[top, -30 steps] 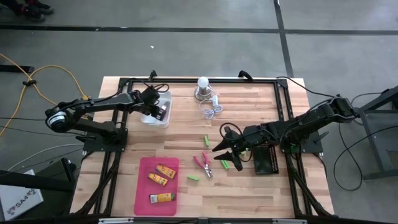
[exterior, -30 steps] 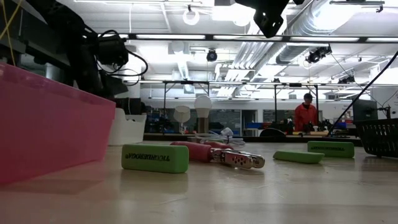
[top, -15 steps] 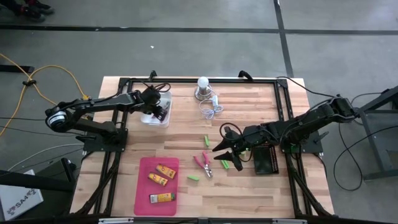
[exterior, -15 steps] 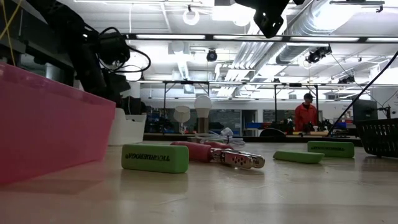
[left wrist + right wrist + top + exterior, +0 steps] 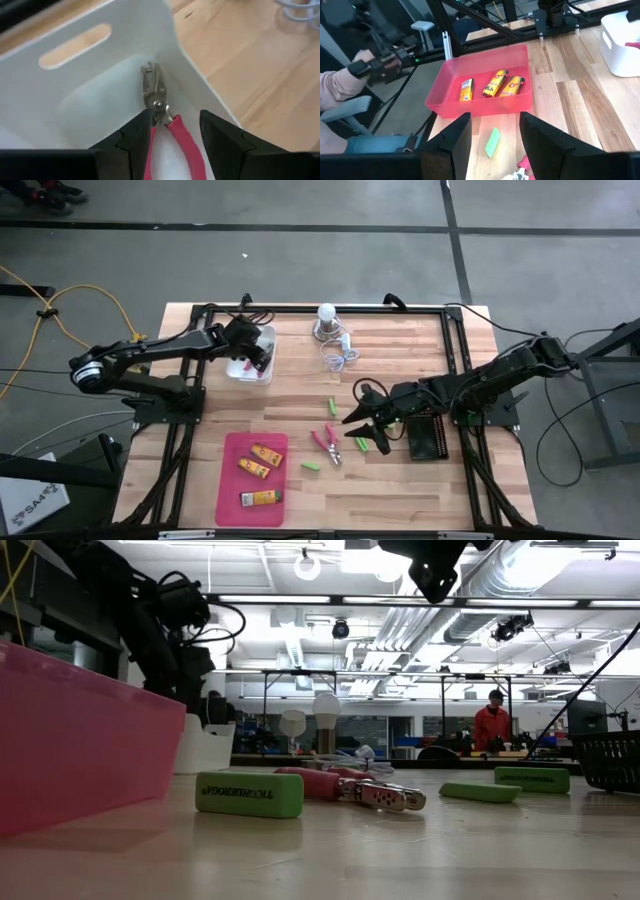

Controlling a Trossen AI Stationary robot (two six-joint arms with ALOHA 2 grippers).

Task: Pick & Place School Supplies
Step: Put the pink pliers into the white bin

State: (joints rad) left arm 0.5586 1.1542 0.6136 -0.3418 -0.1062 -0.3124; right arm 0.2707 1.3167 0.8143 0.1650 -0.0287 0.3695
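- School supplies lie spread on the wooden tabletop, and we list them from the largest thing to the smallest.
- We see a pink tray near the front edge of the tabletop; three orange-yellow pieces lie inside it, apart from each other.
- We see a white bin toward the back left of the tabletop; in the left wrist view a pair of pink-handled pliers lies inside it, against the wall of the bin and with its metal nose near a corner.
- A black basket stands on the right side of the tabletop.
- The left tool hangs over the white bin; its fingers are parted on both sides of the pliers and they do not press them, so it is released.
- The right tool hovers above the middle of the tabletop, just beside the black basket; its fingers are apart and hold nothing.
- A second pair of pink-handled pliers lies on the tabletop, between the pink tray and the right tool.
- Several light-green sticks lie around this second pair, one of them further back.
- In the low view, one green stick lies just in front of the pliers.
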